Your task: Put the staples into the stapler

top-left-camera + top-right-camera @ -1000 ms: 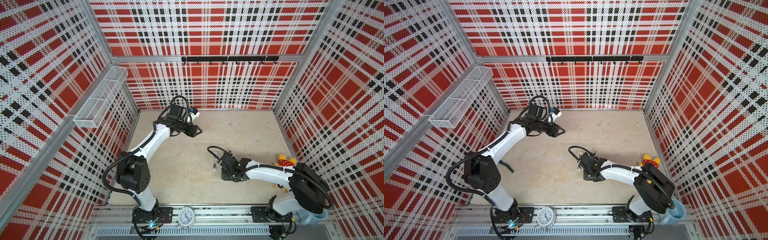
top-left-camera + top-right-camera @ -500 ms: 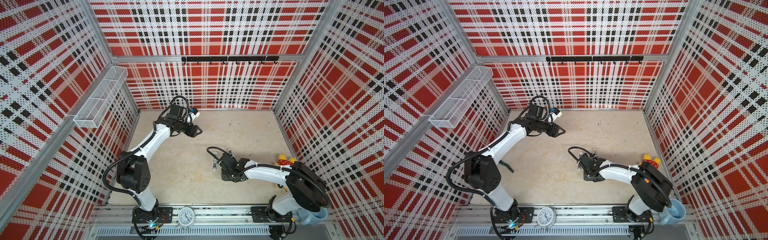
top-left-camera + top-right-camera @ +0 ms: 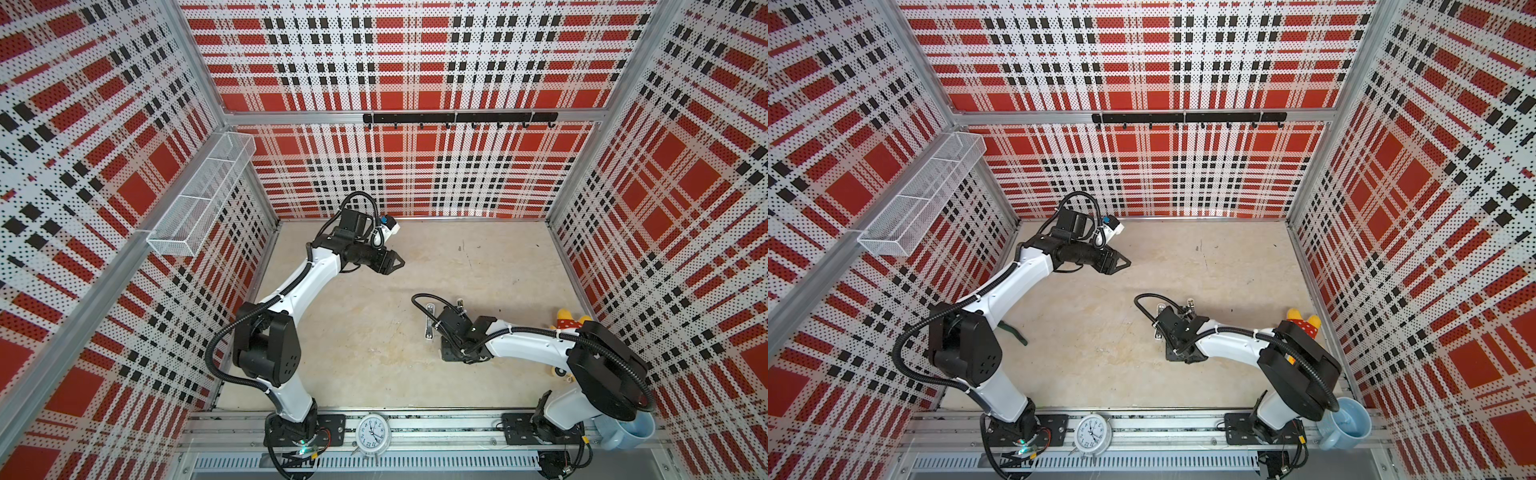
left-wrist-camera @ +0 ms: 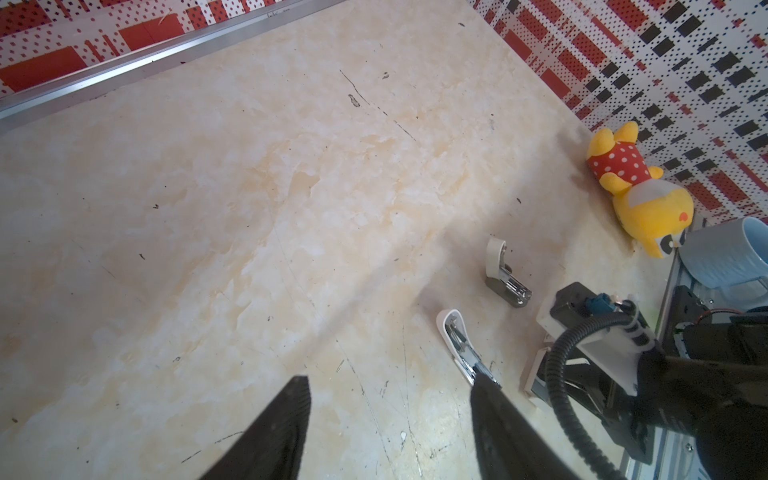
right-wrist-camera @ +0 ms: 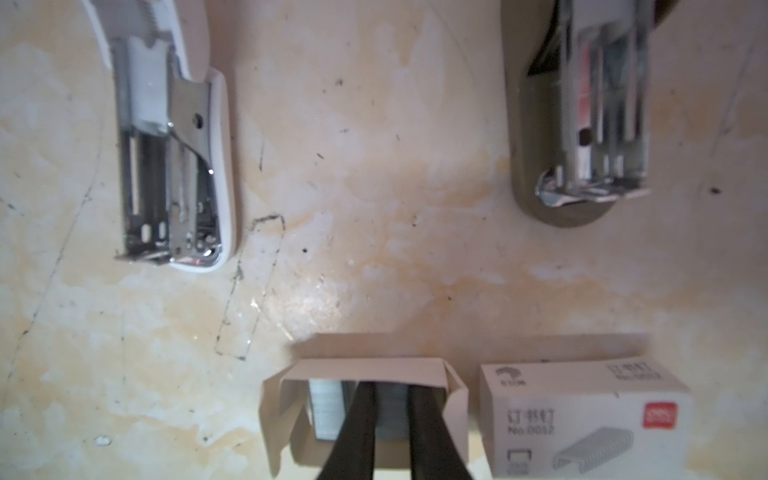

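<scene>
You had two staplers, both set apart from the cardboard tray [image 5: 286, 415]: one white stapler [image 5: 174, 166] and one grey stapler [image 5: 582, 124]. One printed box sleeve [image 5: 582, 411] lay just beside the tray. You also had one plush toy [image 4: 636, 195], one mug [image 4: 727, 257], one clock [image 3: 374, 432] and one wire basket [image 3: 203, 195]. The staples [image 5: 326, 411] in the tray could not be counted.

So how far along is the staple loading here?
Done: the white stapler and the grey stapler lie open, the tray is out of its sleeve. In hand: the right gripper has its fingers astride the staples there; grip unclear. Remaining: moving a strip into a stapler. Left gripper hangs open.
</scene>
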Controlling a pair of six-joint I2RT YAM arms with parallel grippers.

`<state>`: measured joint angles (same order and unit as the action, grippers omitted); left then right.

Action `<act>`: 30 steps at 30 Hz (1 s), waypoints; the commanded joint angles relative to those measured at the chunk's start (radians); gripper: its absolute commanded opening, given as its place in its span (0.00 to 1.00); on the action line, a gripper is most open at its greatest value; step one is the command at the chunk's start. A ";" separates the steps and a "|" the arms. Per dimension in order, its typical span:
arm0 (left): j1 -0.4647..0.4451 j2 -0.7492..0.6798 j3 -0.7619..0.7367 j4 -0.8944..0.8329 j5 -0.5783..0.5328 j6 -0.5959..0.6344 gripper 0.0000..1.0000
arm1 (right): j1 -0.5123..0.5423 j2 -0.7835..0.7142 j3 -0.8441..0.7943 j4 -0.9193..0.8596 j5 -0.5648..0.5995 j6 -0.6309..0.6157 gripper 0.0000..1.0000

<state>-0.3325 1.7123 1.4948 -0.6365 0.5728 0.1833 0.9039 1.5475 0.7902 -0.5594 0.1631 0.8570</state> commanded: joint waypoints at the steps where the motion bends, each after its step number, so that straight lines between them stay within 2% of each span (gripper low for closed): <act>1: 0.000 0.015 -0.008 -0.003 0.019 -0.008 0.64 | 0.009 0.010 0.014 0.008 0.016 0.005 0.13; 30: 0.001 0.014 0.001 -0.003 0.025 -0.008 0.64 | 0.017 -0.063 0.063 -0.047 0.051 -0.033 0.13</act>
<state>-0.3325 1.7206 1.4929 -0.6369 0.5797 0.1833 0.9150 1.5105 0.8265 -0.5930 0.1913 0.8299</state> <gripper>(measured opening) 0.642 0.135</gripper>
